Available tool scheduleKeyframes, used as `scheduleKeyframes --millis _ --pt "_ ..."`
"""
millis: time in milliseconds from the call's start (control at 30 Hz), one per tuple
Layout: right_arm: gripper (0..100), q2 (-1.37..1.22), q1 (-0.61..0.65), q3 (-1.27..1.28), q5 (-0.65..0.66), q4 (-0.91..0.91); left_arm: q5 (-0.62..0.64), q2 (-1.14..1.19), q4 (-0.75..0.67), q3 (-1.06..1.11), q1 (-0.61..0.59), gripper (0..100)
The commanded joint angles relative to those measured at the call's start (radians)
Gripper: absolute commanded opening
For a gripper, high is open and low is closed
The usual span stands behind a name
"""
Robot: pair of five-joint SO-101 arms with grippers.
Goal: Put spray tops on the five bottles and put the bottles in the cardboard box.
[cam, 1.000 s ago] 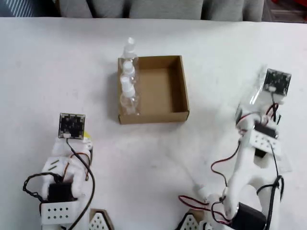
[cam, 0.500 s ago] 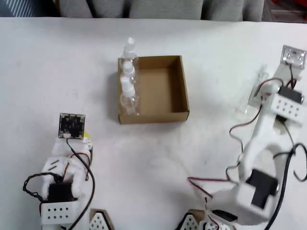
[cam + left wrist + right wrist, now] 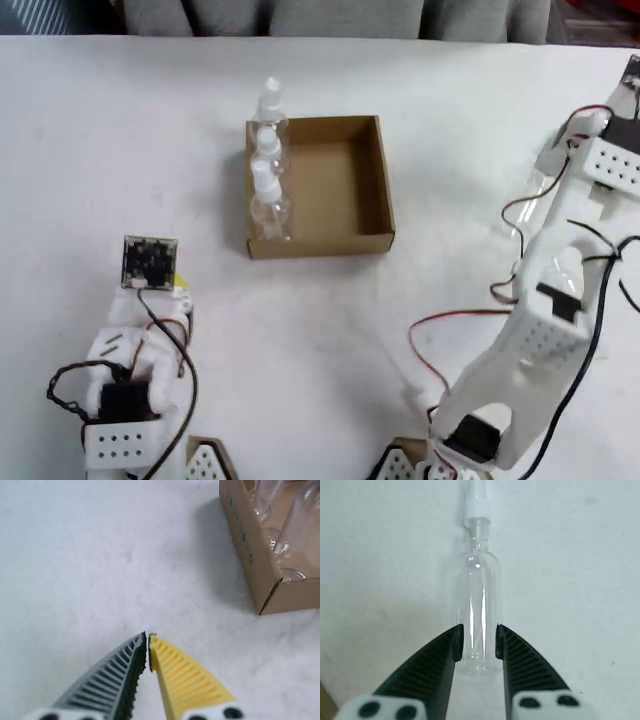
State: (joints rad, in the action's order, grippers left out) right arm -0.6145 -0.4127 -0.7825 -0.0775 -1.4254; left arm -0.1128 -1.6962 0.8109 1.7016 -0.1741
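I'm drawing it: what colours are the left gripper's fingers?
Left gripper: grey and yellow; left wrist view.

A matte white worktop (image 3: pixel 100 130) is spreading across nearly the whole high view, and its surface is looking faintly grainy up close. Along its far edge, grey fabric-covered cushions (image 3: pixel 340 18) are sitting side by side, with dark seams running between them. A blue-and-white striped patch (image 3: pixel 35 15) is showing at the far left corner, and a bright red shape (image 3: pixel 600 10) is peeking in at the far right corner. Soft, even light is casting only pale, blurred shadows on the worktop.
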Motion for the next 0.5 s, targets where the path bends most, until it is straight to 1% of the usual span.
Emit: scheduleKeyframes --millis 0,167,200,333,467 --pt "7.4 -0.099 -0.002 -0.235 -0.012 -0.064 -0.011 -0.008 -0.006 -0.003 -0.002 2" --pt "7.6 -0.275 -0.002 -0.434 -0.026 -0.090 -0.011 -0.008 -0.006 -0.003 -0.002 2" --pt "8.6 -0.308 -0.002 -0.466 -0.031 -0.090 -0.011 -0.008 -0.006 -0.003 -0.002 2" --pt "18.2 -0.392 0.004 -0.554 -0.074 -0.090 -0.011 -0.008 -0.006 -0.003 -0.002 2" --pt "18.7 -0.423 0.012 -0.586 -0.114 -0.081 -0.011 -0.007 -0.006 -0.003 -0.002 2"
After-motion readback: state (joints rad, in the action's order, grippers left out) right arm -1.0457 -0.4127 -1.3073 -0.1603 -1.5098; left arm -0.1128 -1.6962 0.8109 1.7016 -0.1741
